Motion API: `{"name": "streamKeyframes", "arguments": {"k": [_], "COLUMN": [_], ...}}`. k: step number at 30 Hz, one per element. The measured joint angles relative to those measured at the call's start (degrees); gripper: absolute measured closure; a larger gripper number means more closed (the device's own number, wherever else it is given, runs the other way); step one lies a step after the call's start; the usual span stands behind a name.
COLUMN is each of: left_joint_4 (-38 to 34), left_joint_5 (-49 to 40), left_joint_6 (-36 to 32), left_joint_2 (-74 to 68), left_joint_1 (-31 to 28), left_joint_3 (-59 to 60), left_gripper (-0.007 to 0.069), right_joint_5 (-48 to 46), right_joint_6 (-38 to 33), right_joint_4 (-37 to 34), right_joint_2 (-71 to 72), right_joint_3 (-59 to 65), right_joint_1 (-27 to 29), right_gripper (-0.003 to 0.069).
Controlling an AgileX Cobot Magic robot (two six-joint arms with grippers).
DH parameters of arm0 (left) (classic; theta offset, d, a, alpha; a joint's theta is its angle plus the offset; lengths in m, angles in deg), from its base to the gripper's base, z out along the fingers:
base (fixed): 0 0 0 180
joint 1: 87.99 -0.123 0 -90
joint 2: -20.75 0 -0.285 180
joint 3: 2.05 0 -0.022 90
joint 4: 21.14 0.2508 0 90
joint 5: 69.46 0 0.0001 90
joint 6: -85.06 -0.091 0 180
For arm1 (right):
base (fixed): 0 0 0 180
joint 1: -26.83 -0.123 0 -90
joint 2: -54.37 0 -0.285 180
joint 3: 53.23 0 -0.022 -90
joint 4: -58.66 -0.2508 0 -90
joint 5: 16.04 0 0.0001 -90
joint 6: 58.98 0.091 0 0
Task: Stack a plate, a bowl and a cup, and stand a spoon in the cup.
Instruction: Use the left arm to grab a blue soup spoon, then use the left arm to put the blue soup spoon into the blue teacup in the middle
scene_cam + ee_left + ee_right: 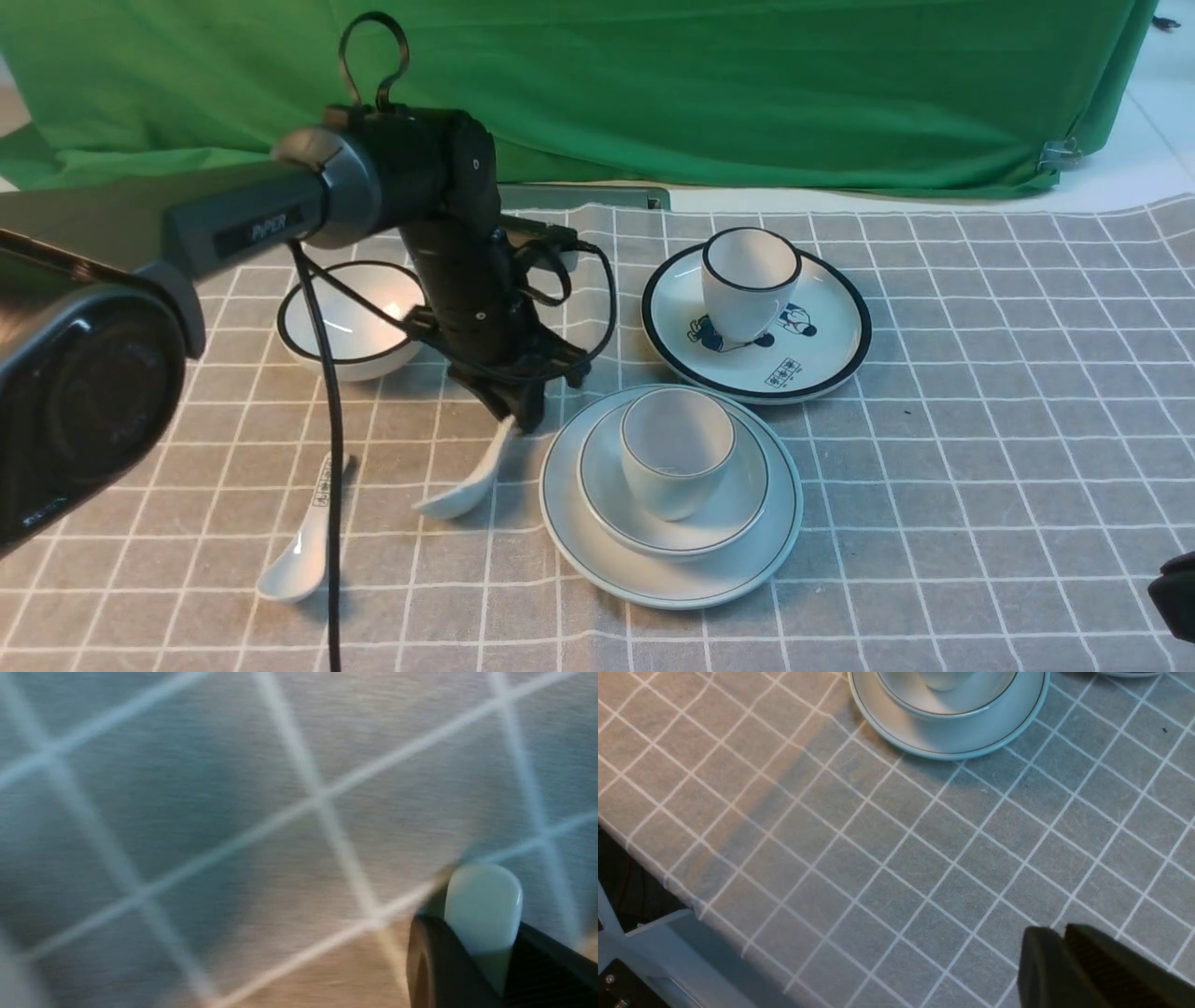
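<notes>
Nearest me, my right gripper (1060, 935) hangs over bare cloth at the worktop's (980, 467) front edge, jaws pressed together with nothing in them. It has no part in this step.

The stack looks done: the cup (674, 467) sits in the bowl (709, 523), and the bowl sits on the plate (672, 586). Only the spoon (464, 485) remains, so I judge I'm on the last step. My left gripper (516, 415) is clamped on the end of its handle, just left of the plate. The spoon slants down toward me, and I can't tell whether its scoop is clear of the cloth.

Next I'd need to lift, carry it right over the cup's mouth, tip the handle upright and lower it gently. The cup is light and could rock in the bowl.

The printed spoon (303, 551) lies near left, under my arm's hanging cable (327, 420), off my path. Behind the left gripper stands the black-rimmed bowl (350, 327). Further right, the black-rimmed cup (750, 280) sits on the cartoon plate (822, 359), just behind the stack, so I shouldn't overshoot.
</notes>
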Motion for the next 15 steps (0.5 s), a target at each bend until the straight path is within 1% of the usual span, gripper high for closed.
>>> {"name": "streamKeyframes", "arguments": {"k": [3, 6, 7, 9, 10, 11, 13, 14, 15], "left_joint_4": [-1.0, -3.3, -4.6, -7.1, -10.7, -12.6, -19.6, -22.0, -22.7], "left_joint_5": [0.2, 7.6, 14.1, 23.6, 33.3, 37.7, 52.6, 60.0, 64.3], "left_joint_6": [-0.3, -2.6, -3.9, -6.3, -9.2, -10.7, -15.7, -17.7, -18.5], "left_joint_2": [3.6, 14.4, 20.0, 26.2, 30.8, 32.5, 36.7, 37.9, 38.3], "left_joint_1": [0.4, 1.5, 2.5, 4.4, 6.0, 7.2, 10.5, 13.0, 14.3], "left_joint_3": [0.8, 5.8, 9.3, 16.1, 21.4, 25.1, 33.4, 38.3, 40.5], "left_gripper": [0.0514, 0.0514, 0.0514, 0.0514, 0.0514, 0.0514, 0.0514, 0.0514, 0.0514], "right_joint_5": [-1.0, -3.8, -4.3, -3.9, -3.1, -2.6, -1.3, -0.5, 0.1], "right_joint_6": [0.0, 0.0, 0.0, 0.0, 0.4, 0.4, 1.2, 1.3, 1.4], "right_joint_4": [0.0, 0.0, 0.0, 0.0, 0.0, 0.0, 0.0, 0.0, 0.0], "right_joint_2": [0.0, 0.1, 0.4, 1.2, 2.1, 2.5, 3.9, 4.5, 5.1], "right_joint_3": [0.0, 0.1, 0.3, 1.1, 2.0, 2.4, 3.7, 4.2, 4.7], "right_joint_1": [0.0, 0.0, 0.0, 0.0, 0.0, 0.0, 0.0, 0.0, 0.0], "right_gripper": [0.0569, 0.0569, 0.0569, 0.0569, 0.0569, 0.0569, 0.0569, 0.0569, 0.0569]}}
